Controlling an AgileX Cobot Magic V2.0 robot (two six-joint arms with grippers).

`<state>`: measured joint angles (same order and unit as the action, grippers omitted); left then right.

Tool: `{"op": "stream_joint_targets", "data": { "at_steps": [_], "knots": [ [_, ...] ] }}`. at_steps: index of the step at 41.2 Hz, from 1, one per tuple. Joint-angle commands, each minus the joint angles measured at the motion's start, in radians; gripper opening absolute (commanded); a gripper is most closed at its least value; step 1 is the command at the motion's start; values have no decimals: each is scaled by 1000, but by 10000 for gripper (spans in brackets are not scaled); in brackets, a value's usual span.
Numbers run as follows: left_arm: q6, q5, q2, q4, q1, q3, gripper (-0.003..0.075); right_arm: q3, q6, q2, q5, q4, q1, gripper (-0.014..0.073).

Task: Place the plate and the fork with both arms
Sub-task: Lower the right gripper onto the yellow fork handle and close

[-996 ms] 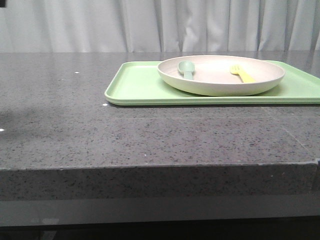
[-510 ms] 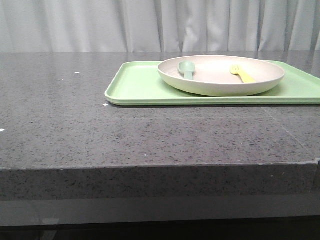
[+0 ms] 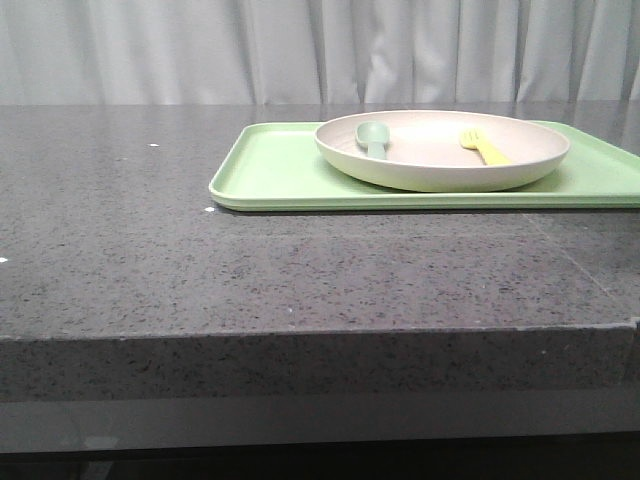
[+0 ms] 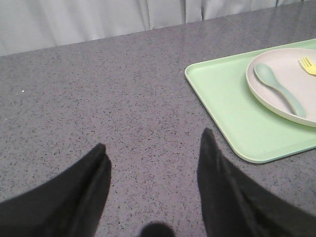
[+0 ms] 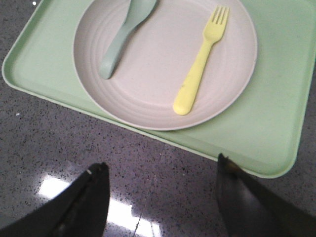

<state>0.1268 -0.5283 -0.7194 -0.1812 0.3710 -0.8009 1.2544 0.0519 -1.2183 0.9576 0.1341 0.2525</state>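
The cream-white plate (image 3: 440,150) sits on a light green tray (image 3: 280,175) at the right of the table. The yellow fork (image 3: 483,147) lies in the plate's right half. Both also show in the right wrist view, plate (image 5: 153,94) and fork (image 5: 201,59). In the left wrist view the plate (image 4: 284,101) is at the edge, with only the fork's tines (image 4: 307,64) in frame. My left gripper (image 4: 154,140) is open and empty above bare table, left of the tray. My right gripper (image 5: 160,163) is open and empty above the table at the tray's edge. Neither gripper shows in the front view.
A teal-green spoon (image 3: 373,137) lies in the plate's left half, also in the right wrist view (image 5: 123,34). The tray's right end runs out of the front view. The dark speckled table (image 3: 150,250) has its front edge near me. White curtains hang behind.
A faint shadow on the table at the far left has faded away. The plate, fork, spoon and tray have not moved.
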Motion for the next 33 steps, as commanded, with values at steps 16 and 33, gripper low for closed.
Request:
{"op": "stream_joint_targets", "data": {
  "at_steps": [16, 33],
  "knots": [
    [8, 77, 4, 3, 0, -28, 390, 342, -138, -354, 69, -38, -1, 486],
    [8, 77, 4, 3, 0, -28, 390, 522, -205, -563, 145, -42, -62, 486]
  ]
}}
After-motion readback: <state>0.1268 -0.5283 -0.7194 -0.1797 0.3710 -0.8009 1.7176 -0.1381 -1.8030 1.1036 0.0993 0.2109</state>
